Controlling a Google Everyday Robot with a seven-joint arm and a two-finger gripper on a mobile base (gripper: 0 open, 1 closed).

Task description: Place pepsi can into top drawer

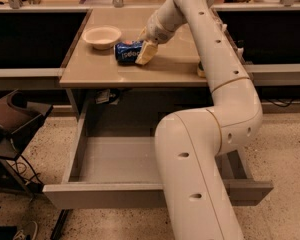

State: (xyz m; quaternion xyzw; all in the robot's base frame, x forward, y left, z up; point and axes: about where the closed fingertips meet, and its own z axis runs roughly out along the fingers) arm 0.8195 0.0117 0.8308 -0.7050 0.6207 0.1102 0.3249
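One pepsi can [125,52] sideways on table [166,72], outside open top drawer [106,195]; gripper [142,49] at it, grasp unclear.

Counts:
- 1 can [126,51], on its side on the table [155,74]
- 1 bowl [102,36]
- 1 table
- 1 drawer [105,196], open
- 1 arm [230,99]
- 1 gripper [144,53], over the tabletop at the can's right end
- 1 small item [201,71] at the table's right edge, mostly hidden behind the arm
- 1 chair [15,116], on the left
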